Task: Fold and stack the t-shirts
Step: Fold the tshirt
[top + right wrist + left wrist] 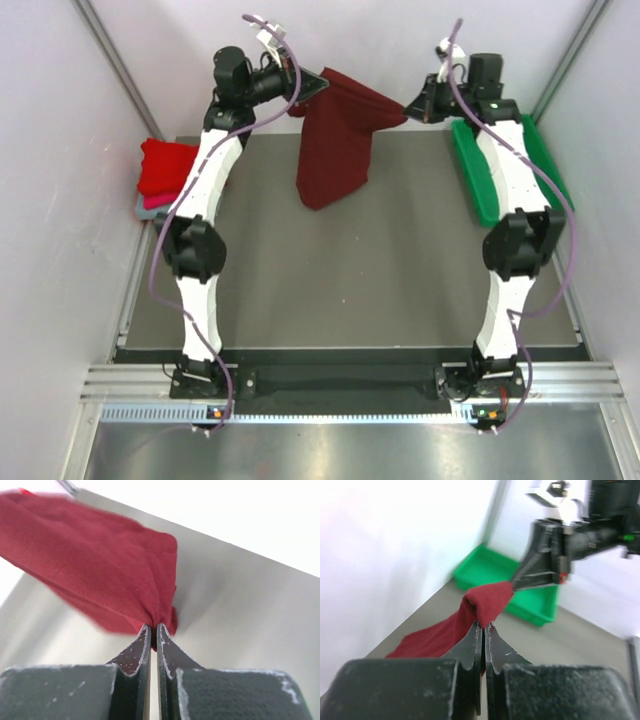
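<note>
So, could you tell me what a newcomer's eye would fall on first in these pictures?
The dark maroon t-shirt hangs over the far side of the table, pinched along its top by the left gripper and the right gripper. After that, the eye goes to the bright red folded shirt at the far left edge and the green tray at the far right.

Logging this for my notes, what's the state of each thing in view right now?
maroon t-shirt: not folded, hanging between both grippers.
left gripper: shut on the maroon t-shirt.
right gripper: shut on the maroon t-shirt.
folded t-shirts: stacked at the left edge of the table, red on top.
green tray: flat on the table, right side.
</note>
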### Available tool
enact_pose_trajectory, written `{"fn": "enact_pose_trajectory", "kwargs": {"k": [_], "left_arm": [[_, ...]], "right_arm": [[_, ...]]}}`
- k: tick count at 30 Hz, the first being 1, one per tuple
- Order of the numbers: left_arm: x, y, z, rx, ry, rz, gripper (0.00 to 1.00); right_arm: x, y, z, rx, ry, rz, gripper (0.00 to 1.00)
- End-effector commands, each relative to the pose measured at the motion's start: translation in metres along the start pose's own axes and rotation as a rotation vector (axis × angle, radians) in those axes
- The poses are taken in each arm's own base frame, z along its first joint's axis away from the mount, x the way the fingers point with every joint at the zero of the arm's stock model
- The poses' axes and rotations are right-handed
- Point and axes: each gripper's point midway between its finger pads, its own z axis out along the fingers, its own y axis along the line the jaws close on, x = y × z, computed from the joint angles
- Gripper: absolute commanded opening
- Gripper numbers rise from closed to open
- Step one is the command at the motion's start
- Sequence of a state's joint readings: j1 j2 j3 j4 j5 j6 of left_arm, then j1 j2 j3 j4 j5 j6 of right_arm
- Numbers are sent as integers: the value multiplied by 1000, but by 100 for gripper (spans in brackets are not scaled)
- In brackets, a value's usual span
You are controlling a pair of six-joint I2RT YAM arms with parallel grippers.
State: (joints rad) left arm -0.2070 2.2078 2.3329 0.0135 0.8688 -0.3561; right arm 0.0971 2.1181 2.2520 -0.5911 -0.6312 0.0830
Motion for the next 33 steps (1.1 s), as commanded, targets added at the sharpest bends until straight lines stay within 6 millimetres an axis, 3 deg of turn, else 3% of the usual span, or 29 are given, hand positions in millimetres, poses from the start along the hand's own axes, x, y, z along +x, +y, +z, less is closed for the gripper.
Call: {"fn": "enact_pose_trajectory", "kwargs": {"k": [1,2,3,4,5,6,7,8,9,10,11,12,13,15,17,18,20,23,24,26,27,28,30,31,33], "left_arm": [[-73,-82,-38,59,-68,123,0],[-72,-93,-42,72,-61,120,0],[-44,-91,-47,57,6,45,0],[-52,-115,-61,76,9,56,0],[-43,-122,-66,77,33,39,0],[-17,-119,-72,61,82,-11,0],[-16,-137,-85,67,97,-28,0],[-5,-141,-91,67,121,-59,0],[25,-140,-98,60,178,-136,0],[31,-154,-110,65,200,-173,0],[44,-162,-116,82,227,-218,0],[72,-163,-124,76,275,-301,0],[75,-175,-133,77,280,-321,0],[104,-179,-145,53,319,-415,0],[111,-190,-154,50,318,-433,0],[123,-190,-158,45,334,-463,0],[128,-190,-159,43,327,-457,0],[144,-177,-154,36,346,-480,0],[146,-171,-151,36,350,-461,0],[170,-148,-143,18,396,-502,0],[169,-142,-138,14,408,-514,0],[186,-131,-131,21,448,-578,0],[183,-124,-121,35,470,-629,0],[199,-117,-120,27,517,-710,0],[199,-115,-117,30,529,-737,0]], "right_arm": [[-52,35,-73,-38,-126,-33,0],[-48,40,-78,-51,-117,-21,0],[-38,49,-88,-76,-99,-4,0],[-31,53,-91,-86,-85,5,0],[-22,56,-95,-92,-64,16,0],[-8,64,-101,-114,-37,27,0],[2,68,-103,-124,-13,28,0],[15,69,-107,-127,19,56,0],[34,75,-111,-141,52,79,0],[45,77,-113,-145,73,82,0],[72,76,-112,-148,130,129,0],[79,82,-118,-153,141,129,0],[90,83,-119,-156,161,136,0],[120,89,-121,-165,217,183,0],[138,92,-122,-175,252,203,0],[152,95,-123,-176,275,215,0],[161,95,-122,-175,286,226,0],[155,93,-116,-174,278,223,0],[156,87,-110,-167,286,228,0],[151,81,-102,-160,281,241,0],[148,76,-94,-160,285,252,0],[147,74,-90,-160,287,263,0],[146,69,-82,-157,298,264,0],[147,68,-80,-157,304,267,0],[151,70,-78,-167,324,282,0]]}}
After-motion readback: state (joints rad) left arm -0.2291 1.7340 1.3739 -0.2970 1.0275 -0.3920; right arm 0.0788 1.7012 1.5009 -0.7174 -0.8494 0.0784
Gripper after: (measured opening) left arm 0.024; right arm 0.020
